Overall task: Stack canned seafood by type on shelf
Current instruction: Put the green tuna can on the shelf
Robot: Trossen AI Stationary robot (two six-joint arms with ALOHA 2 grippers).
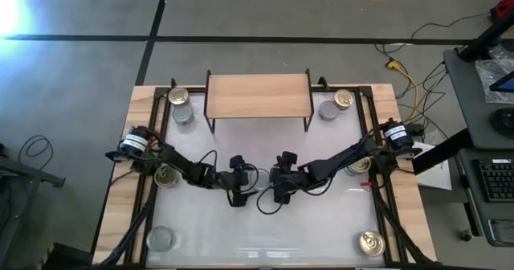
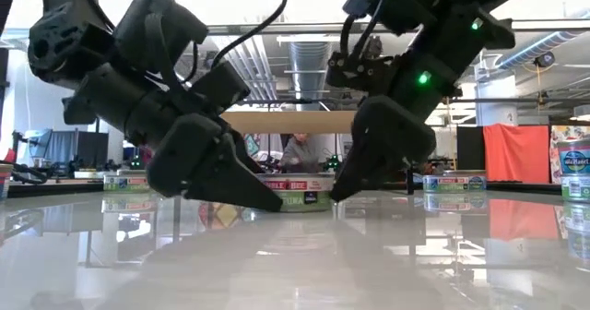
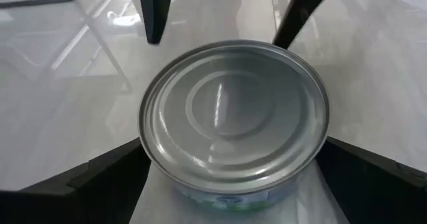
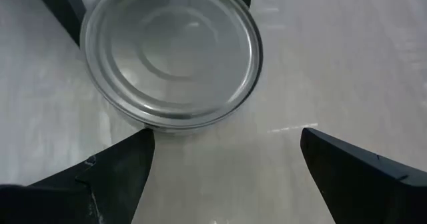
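Grey concrete floor and trailing cables surrounded the glossy white bench (image 1: 321, 222), at whose far edge the shelf (image 1: 259, 96) stood bare, no tin on it. Tins lay scattered: a gold one and a silver one by the far left corner, another such pair by the far right corner, a gold tin (image 1: 371, 242) near the near right corner, a silver tin (image 1: 160, 238) near the near left corner, and one more half hidden under each arm at the side edges. At the bench's middle a silver-topped can (image 3: 233, 114) sat flat on the surface between the two arms. The left pincer (image 3: 233, 184) hung low over it with its fingers wide apart, one on each side of the can and clamped on nothing. The right pincer (image 4: 227, 164) faced it from the other side, fingers likewise apart and empty, the same can (image 4: 172, 54) lying just beyond its tips rather than between them. The step in hand looked like the left arm's pick. To do it well, the fingers should drop below the rim and square up on the can's wall before closing, since a smooth round tin on a slick top may skid aside. The right arm would do best to hold clear, so the two pincers do not collide.
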